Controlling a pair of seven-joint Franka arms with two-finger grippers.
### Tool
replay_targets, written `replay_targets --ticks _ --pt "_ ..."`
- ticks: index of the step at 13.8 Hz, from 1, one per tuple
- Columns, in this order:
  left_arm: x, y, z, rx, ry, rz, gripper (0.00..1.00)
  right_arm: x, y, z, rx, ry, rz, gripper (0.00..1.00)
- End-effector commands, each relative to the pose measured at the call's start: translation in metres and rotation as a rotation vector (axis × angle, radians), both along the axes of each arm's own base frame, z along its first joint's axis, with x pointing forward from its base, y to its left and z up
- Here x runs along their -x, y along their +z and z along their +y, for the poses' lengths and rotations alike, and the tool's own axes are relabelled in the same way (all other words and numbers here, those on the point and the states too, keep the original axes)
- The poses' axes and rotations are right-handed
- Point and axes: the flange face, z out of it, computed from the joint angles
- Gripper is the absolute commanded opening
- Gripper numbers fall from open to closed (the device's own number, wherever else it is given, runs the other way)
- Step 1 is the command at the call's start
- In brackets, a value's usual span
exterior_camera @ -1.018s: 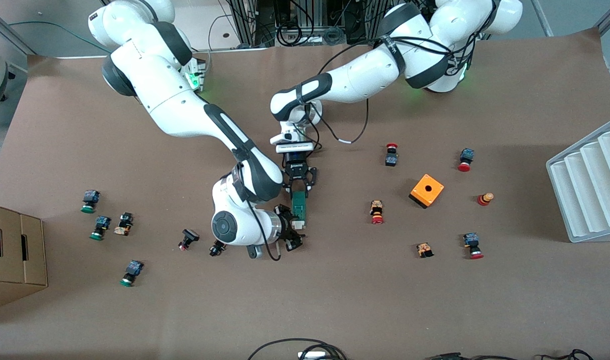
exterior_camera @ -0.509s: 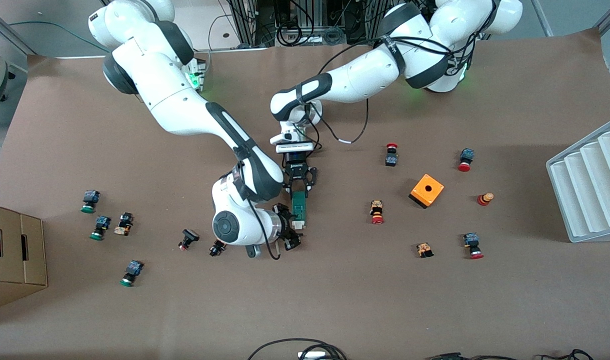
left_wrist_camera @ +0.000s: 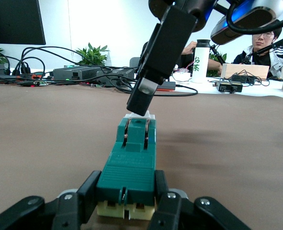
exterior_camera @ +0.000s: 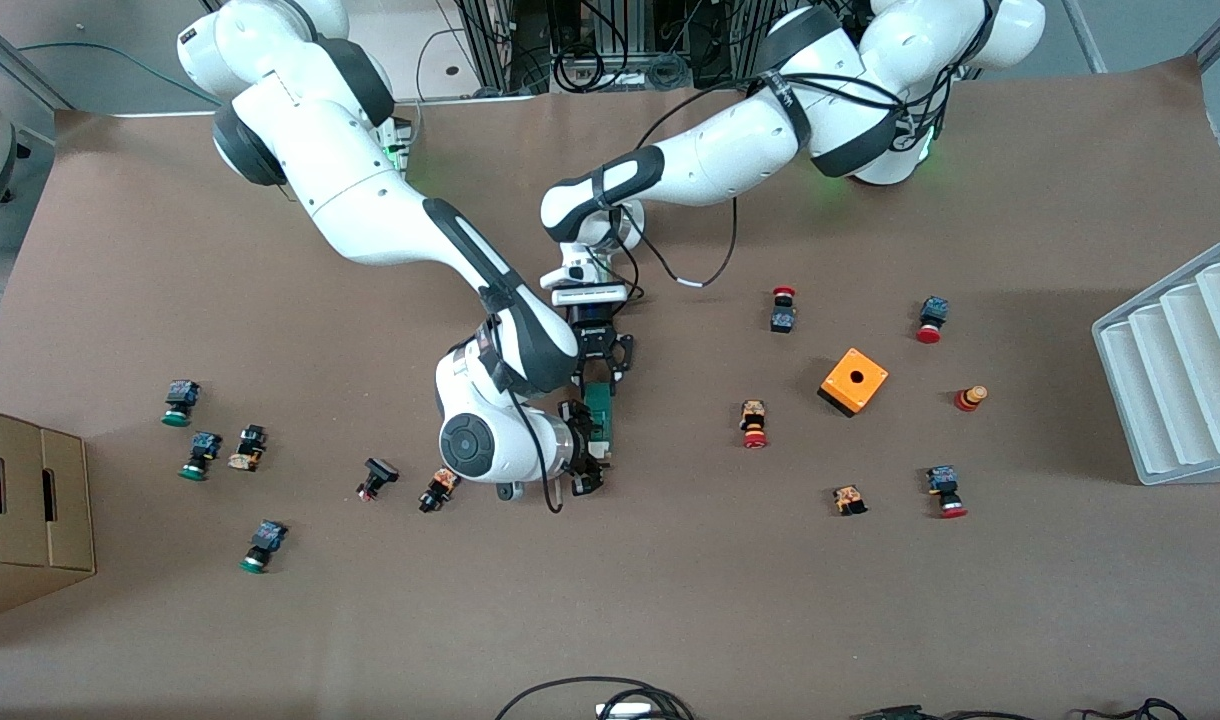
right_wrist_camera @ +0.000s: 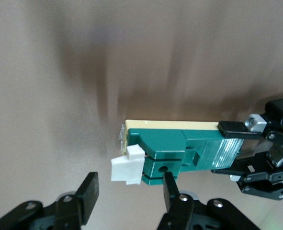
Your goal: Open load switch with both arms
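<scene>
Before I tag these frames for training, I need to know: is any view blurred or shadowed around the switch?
Right wrist view: the tabletop is streaked with blur, while the load switch is fairly sharp. Left wrist view: the switch is crisp, the background desks soft. Front view: even light, with the right arm casting a soft shadow on the table.

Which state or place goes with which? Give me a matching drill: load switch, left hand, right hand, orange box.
Things:
1. load switch
2. left hand
3. right hand
4. orange box

States or places:
a. open, one finger on each side of the white piece
b. stands apart from both hands, toward the left arm's end of the table
c. green, with a white piece at one end
d. shut on the switch's green end

Pairs: 1-c, 2-d, 3-a, 4-b
</scene>
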Motion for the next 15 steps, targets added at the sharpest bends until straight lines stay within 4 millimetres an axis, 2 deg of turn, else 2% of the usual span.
replay_targets --ticks 1,4,5,6,8,12,15 --pt "0.005 -0.008 -0.008 0.015 -0.017 0.011 0.49 -0.001 0.005 0.005 0.004 -0.038 0.005 0.63" --pt "0.005 -0.008 -0.008 0.017 -0.017 0.011 0.50 -0.002 0.005 0.001 0.019 -0.038 0.007 0.64" --pt "0.005 -0.008 -0.008 0.017 -0.017 0.011 0.50 -0.004 0.006 -0.003 0.024 -0.038 0.002 0.71" --pt "0.005 -0.008 -0.008 0.017 -0.017 0.011 0.51 -0.009 0.005 -0.011 0.039 -0.039 -0.005 0.73" --pt "0.005 -0.008 -0.008 0.015 -0.017 0.011 0.51 -0.003 0.006 -0.002 0.043 -0.034 0.002 0.72" --pt "0.005 -0.009 -0.007 0.016 -0.017 0.013 0.52 0.003 0.001 0.006 0.051 -0.060 0.012 0.53" --pt "0.005 -0.009 -0.007 0.016 -0.017 0.013 0.52 0.004 -0.003 0.006 0.052 -0.062 0.020 0.51"
